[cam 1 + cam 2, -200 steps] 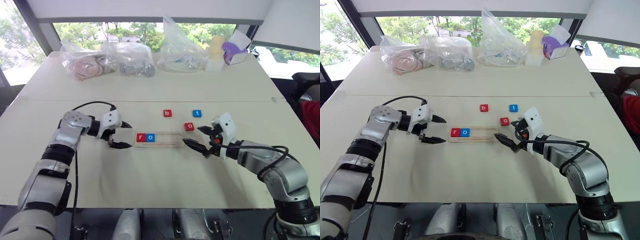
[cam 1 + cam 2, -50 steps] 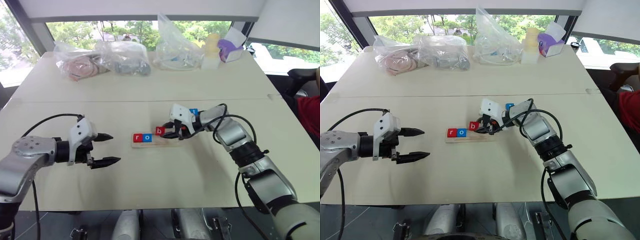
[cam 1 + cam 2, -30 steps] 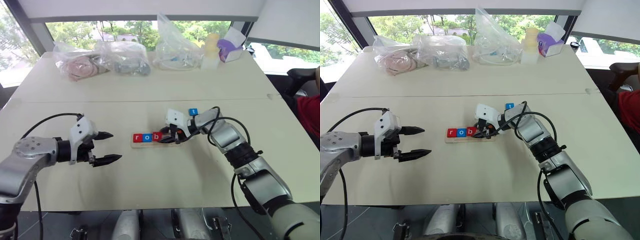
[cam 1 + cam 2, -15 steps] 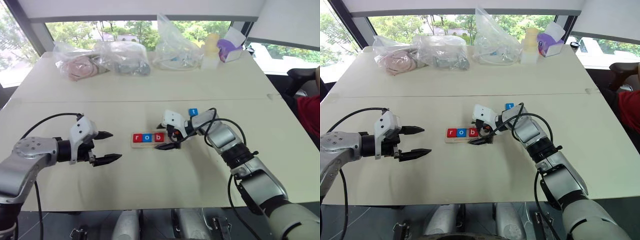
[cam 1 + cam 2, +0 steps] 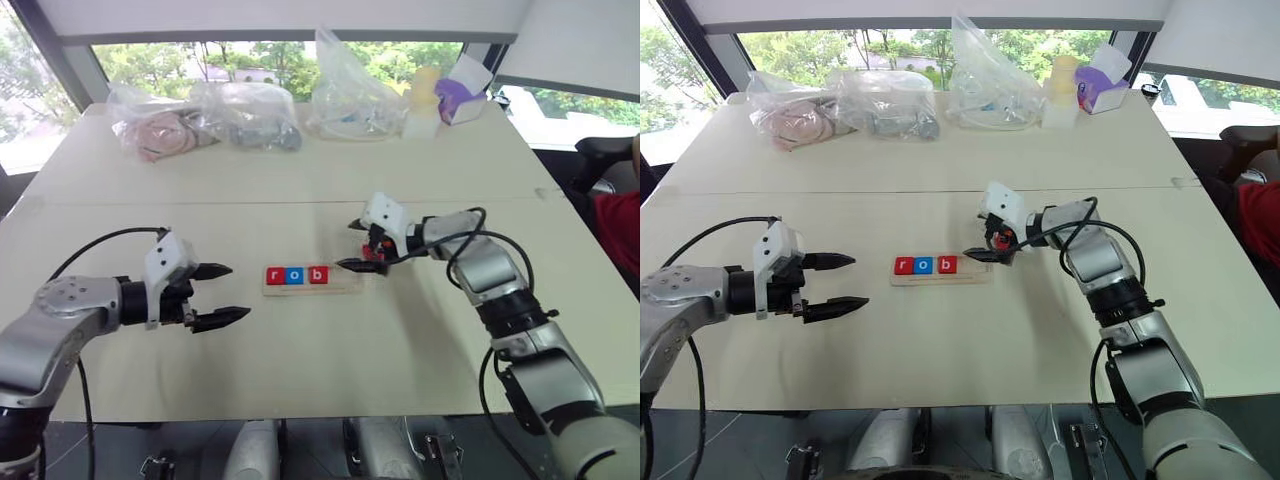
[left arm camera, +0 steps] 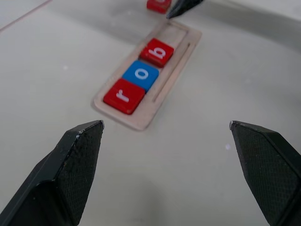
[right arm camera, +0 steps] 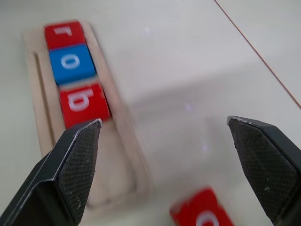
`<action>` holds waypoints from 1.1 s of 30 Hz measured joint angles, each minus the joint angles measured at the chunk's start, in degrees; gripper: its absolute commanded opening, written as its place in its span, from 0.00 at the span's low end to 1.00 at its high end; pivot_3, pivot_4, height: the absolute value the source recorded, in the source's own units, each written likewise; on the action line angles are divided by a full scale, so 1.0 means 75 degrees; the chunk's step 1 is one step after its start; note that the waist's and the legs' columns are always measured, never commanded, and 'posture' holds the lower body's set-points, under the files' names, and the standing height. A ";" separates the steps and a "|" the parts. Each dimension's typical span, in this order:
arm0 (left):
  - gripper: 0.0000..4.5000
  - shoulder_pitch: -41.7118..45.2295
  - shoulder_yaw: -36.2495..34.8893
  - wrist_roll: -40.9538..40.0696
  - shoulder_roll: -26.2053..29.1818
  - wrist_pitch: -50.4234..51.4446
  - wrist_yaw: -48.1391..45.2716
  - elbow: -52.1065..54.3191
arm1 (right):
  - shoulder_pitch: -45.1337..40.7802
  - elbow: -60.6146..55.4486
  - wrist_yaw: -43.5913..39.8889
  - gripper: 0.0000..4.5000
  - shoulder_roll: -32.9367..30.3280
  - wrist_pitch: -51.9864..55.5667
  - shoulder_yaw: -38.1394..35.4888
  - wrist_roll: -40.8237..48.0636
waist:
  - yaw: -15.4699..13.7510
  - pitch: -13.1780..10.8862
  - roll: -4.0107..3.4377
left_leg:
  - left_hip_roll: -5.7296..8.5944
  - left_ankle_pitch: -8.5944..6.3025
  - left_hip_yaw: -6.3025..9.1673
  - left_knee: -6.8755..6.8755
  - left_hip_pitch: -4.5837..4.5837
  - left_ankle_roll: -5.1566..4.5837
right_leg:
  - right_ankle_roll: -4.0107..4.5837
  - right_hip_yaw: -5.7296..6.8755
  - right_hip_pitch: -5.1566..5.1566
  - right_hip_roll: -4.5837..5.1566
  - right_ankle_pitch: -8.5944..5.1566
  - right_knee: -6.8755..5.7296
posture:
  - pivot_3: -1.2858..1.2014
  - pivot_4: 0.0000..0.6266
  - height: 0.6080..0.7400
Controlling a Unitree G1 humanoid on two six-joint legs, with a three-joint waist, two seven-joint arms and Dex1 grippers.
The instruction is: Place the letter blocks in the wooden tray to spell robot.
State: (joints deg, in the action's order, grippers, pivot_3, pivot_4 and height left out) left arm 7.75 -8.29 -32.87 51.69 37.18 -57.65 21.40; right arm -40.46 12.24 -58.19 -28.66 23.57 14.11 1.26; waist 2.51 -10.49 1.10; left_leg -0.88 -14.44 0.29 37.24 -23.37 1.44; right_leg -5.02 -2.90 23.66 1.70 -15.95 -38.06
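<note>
The tray (image 5: 311,278) lies flat near the middle of the surface (image 5: 300,360), its long side running left to right. Three blocks sit in its recess, with a small gap before the last, at the left end: the red r (image 5: 274,275), the blue o (image 5: 295,275) and the red b (image 5: 317,274). The right part of the recess is bare.

A second red o (image 7: 201,214) lies on the surface just beyond the right end of the tray, partly hidden behind the right fingers in the head views. The blue t cannot be made out.

The right gripper (image 5: 358,245) hovers just past the right end of the tray, pointing left and slightly downward. Its fingers (image 7: 77,155) are spread wide and hold nothing; the red o lies below and between them, with no visible contact.

The left gripper (image 5: 222,294) hangs over the surface to the left of the tray, well apart from it, pointing right toward the tray. Its fingers (image 6: 75,155) are also spread wide and are empty.

Along the far edge of the surface lie several clear plastic bags (image 5: 250,115), with a pale bottle (image 5: 424,95) and a purple-and-white box (image 5: 462,95) to their right.
</note>
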 measured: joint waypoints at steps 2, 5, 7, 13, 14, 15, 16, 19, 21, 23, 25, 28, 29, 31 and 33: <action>1.00 0.0113 0.0007 -0.0035 -0.0013 0.0000 0.0028 0.0006 | 0.0262 -0.0200 0.0249 0.99 -0.0126 0.0029 -0.0024 -0.0062 | 0.0006 0.0000 0.0000 | 0.0000 0.0000 -0.0001 0.0000 0.0002 0.0000 | 0.0000 -0.0001 0.0000 -0.0002 0.0000 -0.0001 | 0.52 0.24 0.96; 1.00 0.0232 0.0020 -0.0040 -0.0181 -0.0030 0.0069 0.0001 | 0.0613 -0.0332 0.0860 0.99 -0.0169 0.0456 -0.0293 -0.0120 | -0.0010 0.0000 0.0000 | 0.0001 0.0000 -0.0002 0.0001 0.0001 0.0000 | 0.0000 -0.0001 -0.0001 -0.0002 0.0000 -0.0001 | 0.52 0.24 0.96; 1.00 0.0285 0.0062 -0.0060 -0.0435 -0.0042 0.0136 0.0024 | 0.0785 -0.0575 0.1390 0.99 0.0021 0.1289 -0.0815 0.0076 | -0.0015 0.0000 0.0000 | 0.0002 0.0000 -0.0003 0.0002 0.0000 0.0000 | -0.0001 -0.0001 -0.0001 -0.0001 0.0000 -0.0001 | 0.52 0.24 0.96; 1.00 0.0581 0.0621 -0.0149 -0.1147 -0.0011 0.0472 0.0435 | 0.1440 -0.2254 0.3112 0.99 0.1067 0.4184 -0.2266 0.0714 | -0.0029 0.0002 0.0003 | -0.0001 0.0001 0.0010 0.0002 -0.0001 0.0001 | -0.0001 -0.0003 -0.0003 -0.0003 0.0000 -0.0004 | 0.52 0.24 0.96; 1.00 0.0673 0.0678 -0.0182 -0.1219 0.0009 0.0530 0.0488 | 0.1562 -0.2505 0.3393 0.99 0.1281 0.4600 -0.2392 0.0811 | -0.0023 0.0003 0.0001 | 0.0001 0.0001 0.0008 0.0000 -0.0001 0.0002 | -0.0001 -0.0004 -0.0003 -0.0004 0.0000 -0.0005 | 0.52 0.24 0.96; 1.00 0.0765 0.0725 -0.0191 -0.1263 0.0014 0.0574 0.0501 | 0.1643 -0.2679 0.3632 0.99 0.1451 0.4883 -0.2481 0.0861 | -0.0012 0.0003 0.0001 | 0.0001 0.0001 0.0006 0.0001 0.0000 0.0002 | -0.0001 -0.0004 -0.0002 -0.0005 0.0000 -0.0006 | 0.52 0.24 0.96; 1.00 0.0859 0.0762 -0.0190 -0.1310 0.0016 0.0610 0.0495 | 0.1697 -0.2862 0.3913 0.99 0.1650 0.5149 -0.2595 0.0883 | -0.0001 0.0003 0.0001 | 0.0001 0.0002 0.0005 0.0001 0.0001 0.0003 | -0.0001 -0.0005 -0.0002 -0.0008 0.0000 -0.0006 | 0.52 0.24 0.96; 1.00 0.1047 0.0939 -0.0184 -0.1386 0.0015 0.0669 0.0454 | 0.1743 -0.3233 0.4638 0.99 0.2114 0.5618 -0.2699 0.0894 | 0.0008 0.0004 0.0001 | 0.0001 0.0002 0.0004 0.0000 0.0002 0.0003 | -0.0001 -0.0005 -0.0002 -0.0015 0.0000 -0.0006 | 0.52 0.24 0.96; 1.00 0.1078 0.0990 -0.0182 -0.1399 0.0014 0.0670 0.0410 | 0.1743 -0.3328 0.5010 0.99 0.2310 0.5714 -0.2680 0.0889 | 0.0000 0.0004 0.0001 | 0.0001 0.0002 0.0005 0.0000 0.0001 0.0004 | 0.0000 -0.0005 -0.0001 -0.0016 0.0000 -0.0005 | 0.52 0.24 0.96; 1.00 0.1107 0.0991 -0.0180 -0.1399 0.0014 0.0679 0.0341 | 0.1741 -0.3320 0.5273 0.99 0.2443 0.5730 -0.2671 0.0879 | -0.0002 0.0004 0.0000 | 0.0003 0.0002 0.0004 0.0000 0.0000 0.0004 | -0.0001 -0.0005 -0.0001 -0.0015 0.0000 -0.0004 | 0.52 0.24 0.96; 1.00 0.1108 0.1003 -0.0167 -0.1399 0.0013 0.0709 0.0287 | 0.1717 -0.3243 0.5593 0.99 0.2617 0.5704 -0.2626 0.0838 | -0.0001 0.0004 0.0001 | 0.0003 0.0002 0.0003 0.0000 0.0000 0.0004 | -0.0001 -0.0005 -0.0001 -0.0015 0.0000 -0.0004 | 0.52 0.24 0.96; 1.00 0.1104 0.1028 -0.0124 -0.1399 0.0011 0.0730 0.0290 | 0.1654 -0.3152 0.5902 0.99 0.2753 0.5615 -0.2480 0.0817 | 0.0010 0.0004 0.0001 | 0.0002 0.0002 0.0003 -0.0001 0.0002 0.0004 | 0.0000 -0.0005 -0.0001 -0.0017 0.0000 -0.0004 | 0.52 0.24 0.96; 1.00 0.1096 0.1034 -0.0115 -0.1399 0.0011 0.0742 0.0293 | 0.1626 -0.3093 0.5984 0.99 0.2766 0.5569 -0.2412 0.0784 | 0.0010 0.0004 0.0001 | 0.0002 0.0002 0.0003 -0.0001 0.0002 0.0004 | 0.0000 -0.0005 -0.0001 -0.0018 0.0000 -0.0004 | 0.52 0.24 0.96; 1.00 0.1068 0.1045 -0.0113 -0.1399 0.0011 0.0777 0.0300 | 0.1609 -0.2991 0.6131 0.99 0.2767 0.5417 -0.2234 0.0722 | 0.0011 0.0005 0.0002 | 0.0002 0.0002 0.0003 0.0000 0.0003 0.0004 | 0.0000 -0.0005 -0.0002 -0.0018 0.0000 -0.0004 | 0.52 0.24 0.96; 1.00 0.1027 0.1053 -0.0110 -0.1400 0.0011 0.0818 0.0308 | 0.1555 -0.2807 0.6244 0.99 0.2797 0.5223 -0.2090 0.0651 | 0.0018 0.0007 0.0006 | 0.0001 0.0002 0.0002 0.0000 0.0007 0.0004 | 0.0000 -0.0005 -0.0005 -0.0018 0.0000 -0.0004 | 0.52 0.24 0.96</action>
State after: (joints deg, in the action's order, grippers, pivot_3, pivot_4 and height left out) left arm 15.45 -0.39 -33.69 41.19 37.26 -51.51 23.71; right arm -28.79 -8.81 -11.36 -7.68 62.75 -1.57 6.15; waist 2.65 -10.44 1.14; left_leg -0.87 -14.42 0.30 37.25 -23.32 1.46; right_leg -5.03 -2.94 23.62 1.57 -15.95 -38.09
